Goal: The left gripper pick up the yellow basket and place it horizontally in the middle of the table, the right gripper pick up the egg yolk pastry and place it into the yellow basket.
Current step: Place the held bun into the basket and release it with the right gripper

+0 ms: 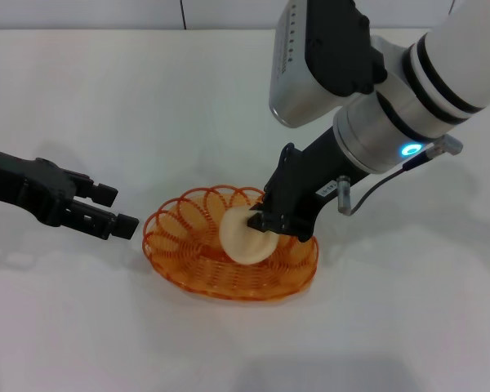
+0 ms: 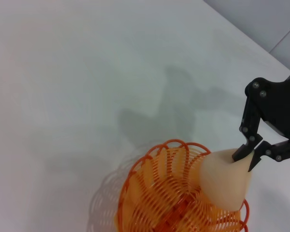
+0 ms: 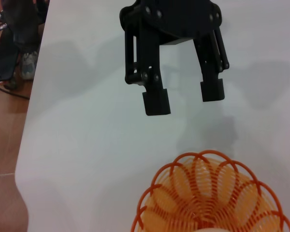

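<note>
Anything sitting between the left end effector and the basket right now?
Nothing: only bare table separates the left end effector from the basket, per the head and right wrist views.

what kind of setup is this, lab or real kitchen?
Looks like a lab test bench, not a kitchen: a bare white table, cables on the floor beside it, and only the yellow basket and egg yolk pastry as props.

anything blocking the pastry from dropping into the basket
Nothing visible. The right gripper holds the egg yolk pastry right over the open yellow basket. The left gripper is open, off to the basket's side.
</note>
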Available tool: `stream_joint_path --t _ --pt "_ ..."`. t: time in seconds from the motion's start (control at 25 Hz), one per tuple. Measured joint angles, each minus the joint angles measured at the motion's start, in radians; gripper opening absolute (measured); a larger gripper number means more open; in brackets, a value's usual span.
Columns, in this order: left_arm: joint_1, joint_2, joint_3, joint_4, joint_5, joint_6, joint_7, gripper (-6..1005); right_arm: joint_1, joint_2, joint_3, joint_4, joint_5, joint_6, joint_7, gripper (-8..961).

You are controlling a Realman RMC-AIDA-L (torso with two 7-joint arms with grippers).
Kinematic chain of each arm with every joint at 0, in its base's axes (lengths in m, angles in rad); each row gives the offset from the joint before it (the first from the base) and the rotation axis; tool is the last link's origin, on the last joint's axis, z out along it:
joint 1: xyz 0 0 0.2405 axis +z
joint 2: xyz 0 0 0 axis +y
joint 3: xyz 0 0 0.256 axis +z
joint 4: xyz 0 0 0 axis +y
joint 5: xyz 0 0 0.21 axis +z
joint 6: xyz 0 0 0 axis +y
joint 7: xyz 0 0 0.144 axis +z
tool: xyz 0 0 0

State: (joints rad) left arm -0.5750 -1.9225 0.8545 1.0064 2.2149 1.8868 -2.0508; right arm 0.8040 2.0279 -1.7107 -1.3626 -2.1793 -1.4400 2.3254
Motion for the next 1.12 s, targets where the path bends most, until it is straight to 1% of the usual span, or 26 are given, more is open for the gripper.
stream_joint_path --t 0.68,0.96,1.12 --pt "0.002 0.001 0.000 0.000 0.002 -0.002 0.000 872 0.006 0.000 -0.010 0.008 0.034 0.015 -0.007 89" --pt "0.005 0.001 0.000 0.000 0.002 -0.002 0.000 872 -0.002 -0.002 -0.005 -0.019 0.035 0.023 -0.009 323" --pt "0.009 0.001 -0.006 0.002 0.002 -0.002 0.000 872 -0.024 -0.007 0.032 -0.054 0.032 0.023 -0.010 436"
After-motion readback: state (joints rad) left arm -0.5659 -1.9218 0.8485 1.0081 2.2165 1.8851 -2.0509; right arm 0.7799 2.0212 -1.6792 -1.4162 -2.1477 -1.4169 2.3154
